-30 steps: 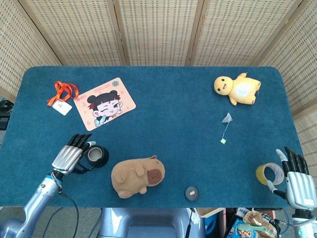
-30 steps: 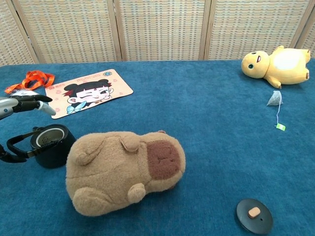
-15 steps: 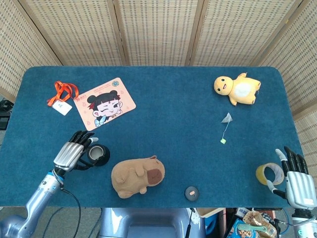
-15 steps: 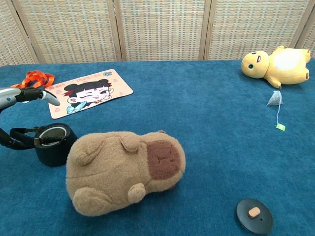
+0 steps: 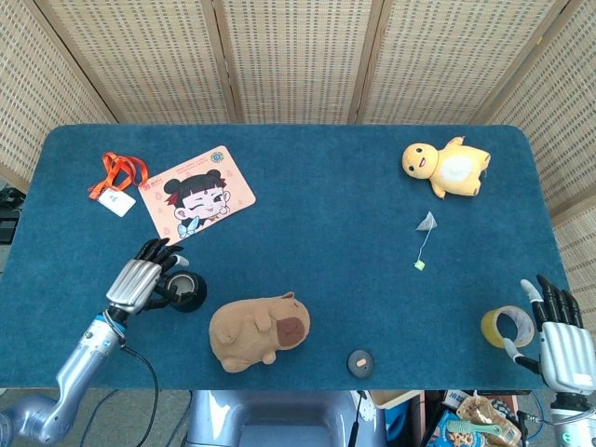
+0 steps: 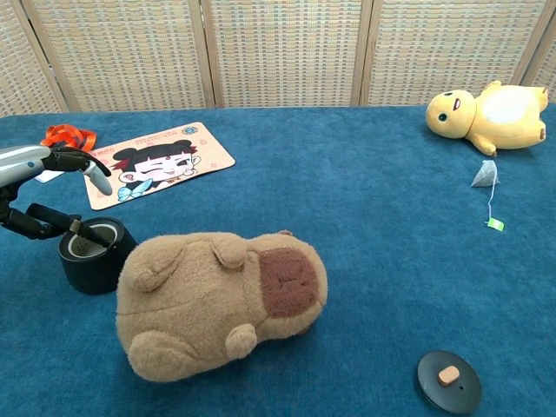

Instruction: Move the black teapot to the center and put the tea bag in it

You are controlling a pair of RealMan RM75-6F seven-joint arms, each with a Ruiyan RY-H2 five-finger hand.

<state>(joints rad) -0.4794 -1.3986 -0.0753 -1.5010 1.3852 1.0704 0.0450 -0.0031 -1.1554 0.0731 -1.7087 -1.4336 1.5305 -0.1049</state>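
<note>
The black teapot point(image 5: 186, 290) stands without its lid at the near left of the blue tabletop point(image 5: 317, 214), just left of a brown capybara plush point(image 5: 258, 330) that it almost touches in the chest view. The left hand point(image 5: 140, 282) is at the pot's left side, with only its thumb at the teapot's handle and its other fingers still open above it; from the chest view it looks to be closing on that handle, not yet holding the pot. The pot's round black lid point(image 5: 360, 362) lies flat near the front edge, well to the right of the plush. The tea bag point(image 5: 426, 222) rests on the cloth far across on the right, its string trailing toward the front to a small green tag point(image 5: 419, 265), just in front of a yellow duck plush point(image 5: 445, 166). The right hand point(image 5: 559, 340) sits at the near right corner, fingers straight and slightly apart, holding nothing, just beside a roll of tape point(image 5: 507, 327). At the far left lie a cartoon-printed pad point(image 5: 196, 194) and an orange lanyard with a badge point(image 5: 116, 182)
</note>
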